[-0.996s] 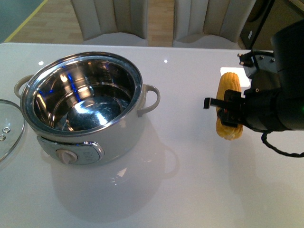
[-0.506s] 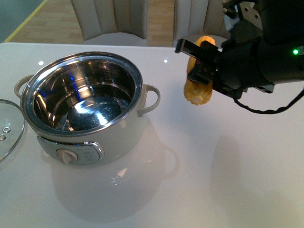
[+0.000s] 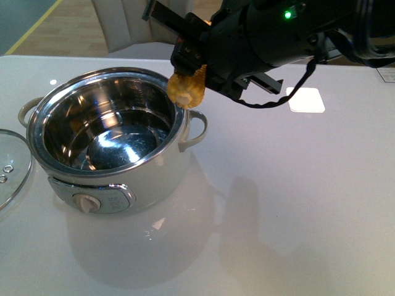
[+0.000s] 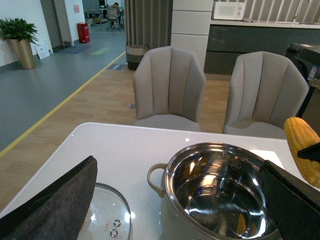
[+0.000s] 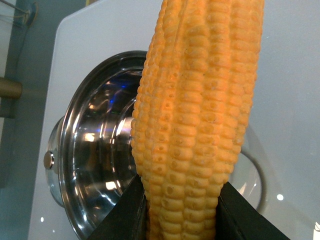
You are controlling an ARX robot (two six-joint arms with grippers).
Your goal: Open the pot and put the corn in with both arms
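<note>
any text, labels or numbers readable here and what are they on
No text is readable.
Front dial panel of the cream-white round electric pot: print too small.
Marks inside its shiny steel inner bowl: blurred.
Pink wall sign and white floor placard far behind: too small.

Front view from above, pot in all three

Glossy white table under right gripper, bright square patch just beside it. Two beige chairs beyond gripper at table's far edge. Past them: wood floor, yellow line, grey floor, potted plant, red bin, dark cabinets, microwave on top.
</note>
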